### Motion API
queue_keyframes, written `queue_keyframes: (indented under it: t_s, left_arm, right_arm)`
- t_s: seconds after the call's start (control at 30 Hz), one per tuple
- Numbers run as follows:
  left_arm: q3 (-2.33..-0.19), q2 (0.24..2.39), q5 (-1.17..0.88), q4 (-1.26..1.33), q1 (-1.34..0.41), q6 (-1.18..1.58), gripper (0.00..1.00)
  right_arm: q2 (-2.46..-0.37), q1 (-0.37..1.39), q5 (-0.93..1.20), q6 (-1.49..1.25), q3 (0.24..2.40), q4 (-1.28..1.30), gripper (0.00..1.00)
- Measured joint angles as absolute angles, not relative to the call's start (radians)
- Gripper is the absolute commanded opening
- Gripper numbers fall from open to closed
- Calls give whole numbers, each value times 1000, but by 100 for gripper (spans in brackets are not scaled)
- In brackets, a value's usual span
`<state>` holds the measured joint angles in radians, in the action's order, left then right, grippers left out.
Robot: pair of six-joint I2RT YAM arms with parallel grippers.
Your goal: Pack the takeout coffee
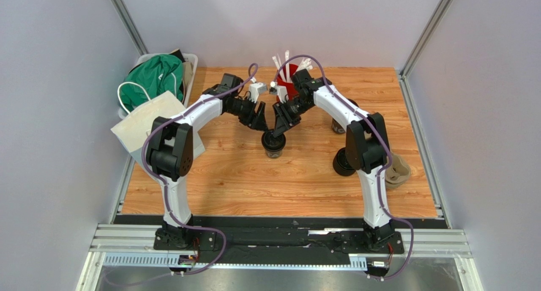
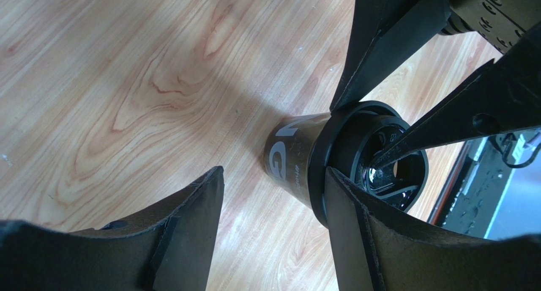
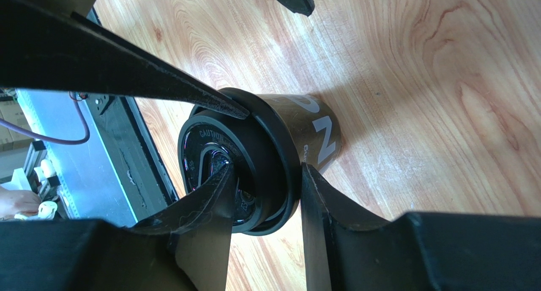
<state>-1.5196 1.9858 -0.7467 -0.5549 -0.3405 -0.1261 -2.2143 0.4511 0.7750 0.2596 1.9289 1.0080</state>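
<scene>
Coffee cup (image 1: 274, 145) stands upright mid-table. Right gripper (image 3: 268, 173) pinches its lid (image 3: 209, 145) rim; left gripper (image 2: 273, 172), jaws spread, has one finger at the rim from the left.

From above, the left arm (image 1: 168, 148) stands at 7 o'clock and the right arm (image 1: 363, 145) at 5 o'clock, both with bent elbows. The left forearm runs toward 1 o'clock to the left wrist (image 1: 223, 88), and the left gripper (image 1: 260, 121) points down toward 4 o'clock. The right forearm runs toward 11 o'clock to the right wrist (image 1: 303, 81), and the right gripper (image 1: 278, 131) points down toward 7 o'clock. The right jaws pinch a black cup lid (image 3: 270, 145), one finger (image 3: 200, 212) on top and the other (image 3: 330, 221) outside the rim. The left jaws stand apart: one finger (image 2: 359, 231) touches the rim, and the other (image 2: 184, 231) is clear of it.
</scene>
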Motion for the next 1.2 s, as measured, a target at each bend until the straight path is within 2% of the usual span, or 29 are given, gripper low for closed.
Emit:
queue_keyframes:
  t_s: [0.4,0.77,1.2]
  left_arm:
    - [-1530,1982,-664,-587,-370,-145,63]
    - [-1555,1977,-636,-613,-374,-144,73]
    - [-1625,1901,-680,-708,-367,-147,75]
  right_arm:
    - [-2160,457,724,228,1850,926,33]
    - [-2138,458,713,214,1818,895,33]
    - [-2123,459,698,196,1803,885,38]
